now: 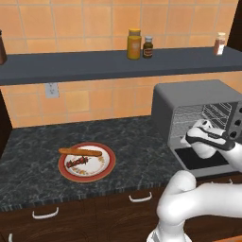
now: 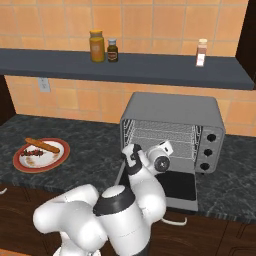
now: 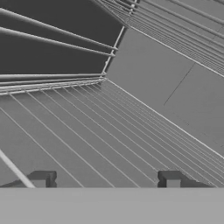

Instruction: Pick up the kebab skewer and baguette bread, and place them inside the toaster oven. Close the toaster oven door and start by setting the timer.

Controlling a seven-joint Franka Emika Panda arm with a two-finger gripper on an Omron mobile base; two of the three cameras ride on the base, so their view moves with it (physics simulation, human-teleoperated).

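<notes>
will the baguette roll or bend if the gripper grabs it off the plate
The baguette bread looks round and slim, so a push would probably roll it. It rests partly across the plate's rim, so it may tip. It looks straight, probably stiff.

You see an orange-brown baguette bread (image 1: 80, 151) and dark red kebab skewer (image 1: 77, 162) on a red-rimmed white plate (image 1: 107, 168); grey toaster oven (image 2: 170, 108), black-speckled counter (image 1: 137, 144).

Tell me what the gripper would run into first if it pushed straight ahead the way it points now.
Most likely the wire rack inside the toaster oven: the open gripper looks along the rack toward the oven's inner wall. Depth is hard to judge.
</notes>
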